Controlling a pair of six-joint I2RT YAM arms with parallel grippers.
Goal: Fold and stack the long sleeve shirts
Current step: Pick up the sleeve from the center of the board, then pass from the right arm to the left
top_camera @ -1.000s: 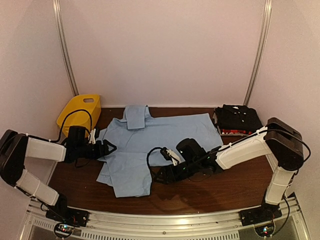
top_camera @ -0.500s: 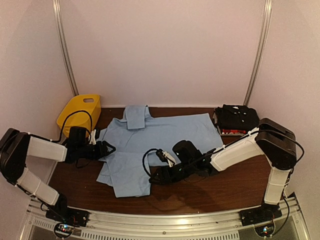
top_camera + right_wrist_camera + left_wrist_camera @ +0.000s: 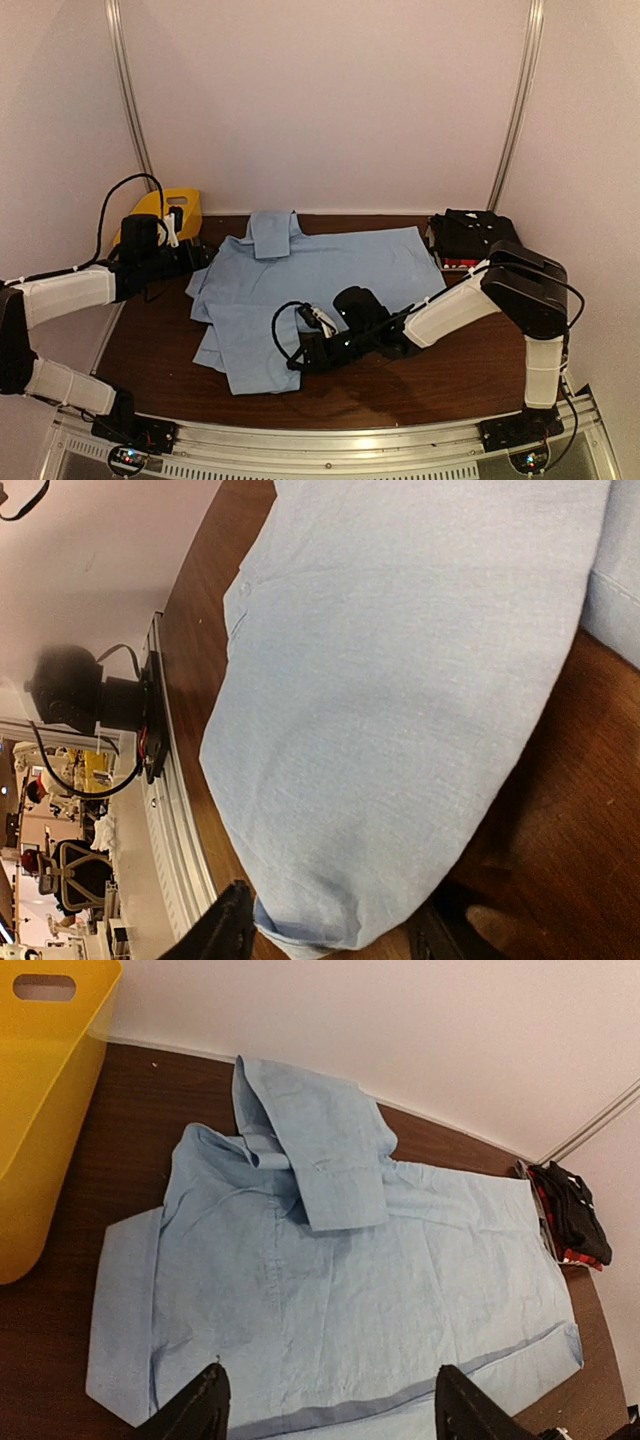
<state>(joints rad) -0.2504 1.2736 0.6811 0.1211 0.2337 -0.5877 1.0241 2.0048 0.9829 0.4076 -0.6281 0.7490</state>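
Top external view: the light blue shirt (image 3: 310,280) lies spread flat on the brown surface (image 3: 450,375), collar toward the left, with a sleeve folded over at the back edge. The left fingers (image 3: 195,256) hang by the shirt's left shoulder edge, and the yellow basket (image 3: 185,205) sits just behind them. In the left wrist view they stand wide apart and hold nothing. The shirt spreads out ahead of them and the basket is off to their left.

The right fingers (image 3: 305,355) sit low at the shirt's near edge. In the right wrist view they are parted, one on each side of a rounded corner of blue cloth that lies between them on the surface. I cannot tell whether either finger touches the cloth.

Well away from both pairs, in the back right corner, a folded black shirt (image 3: 475,235) rests on top of a red-edged one (image 3: 462,264)
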